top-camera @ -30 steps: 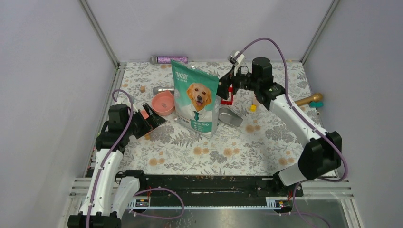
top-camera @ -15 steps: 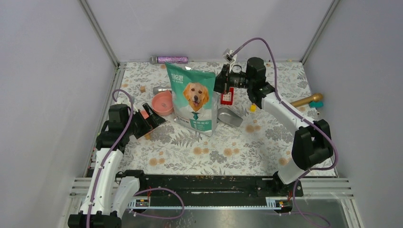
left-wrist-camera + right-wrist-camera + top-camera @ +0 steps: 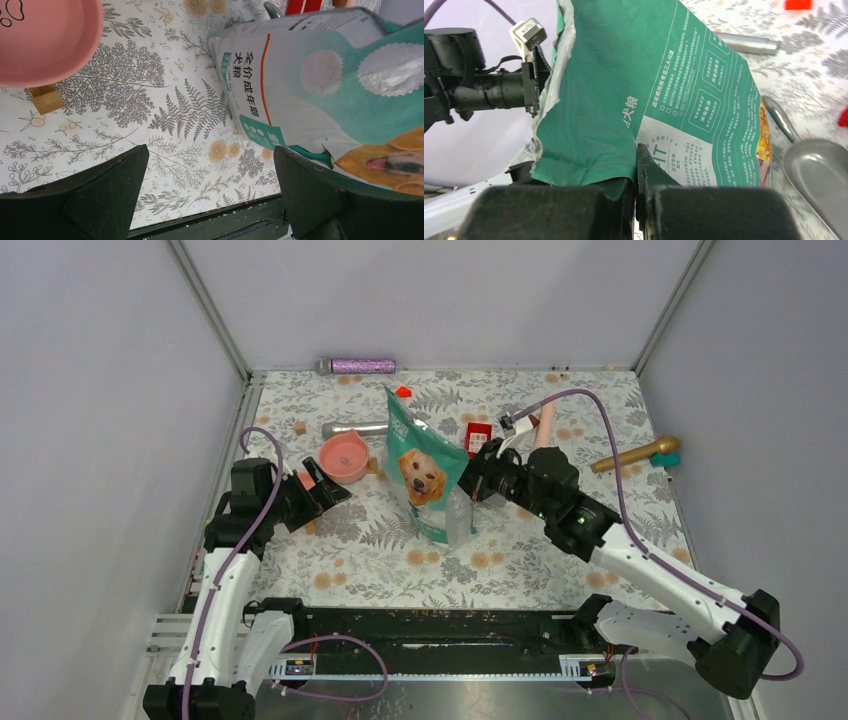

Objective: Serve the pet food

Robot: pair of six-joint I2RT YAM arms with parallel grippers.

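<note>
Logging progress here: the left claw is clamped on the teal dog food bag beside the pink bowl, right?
Not quite: the right claw is clamped on the bag, as the right wrist view shows; the left claw hangs open near the pink bowl.

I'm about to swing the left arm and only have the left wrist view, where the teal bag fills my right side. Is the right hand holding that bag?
Observer: Yes. In the right wrist view the right hand is shut on the edge of the bag.
Operator: Is the bag standing straight?
Observer: No. From the top camera it leans, with its top tipped toward the left.
Operator: Is there anything behind it that I can't see?
Observer: A metal scoop lies on the mat beside the bag, on the side away from you.
</note>
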